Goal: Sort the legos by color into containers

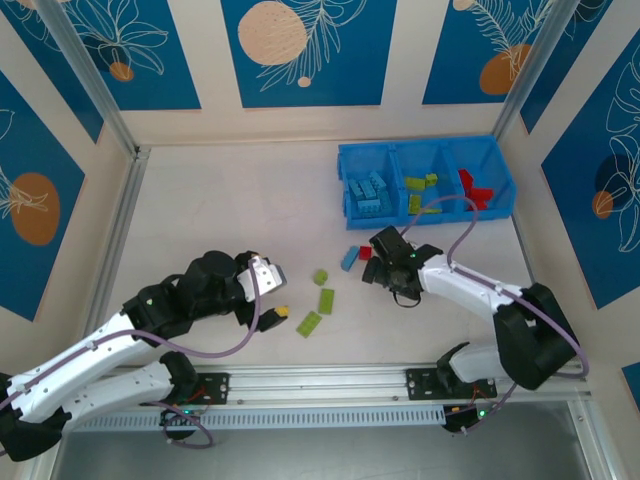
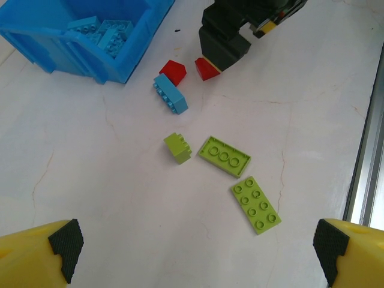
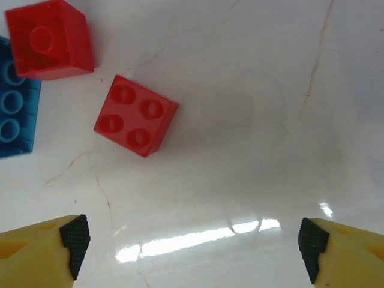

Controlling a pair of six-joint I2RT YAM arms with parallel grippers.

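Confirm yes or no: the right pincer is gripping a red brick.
No, the right pincer stands open over bare table; the nearer red square plastic brick lies free ahead of it.

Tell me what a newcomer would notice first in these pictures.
The bright blue bin tray stands out at the far right of the table, with sorted bricks in its three compartments, one colour each. Then come the loose pieces nearer the robot: three lime green bricks mid-table, and two red bricks with a light blue brick by the open right gripper.
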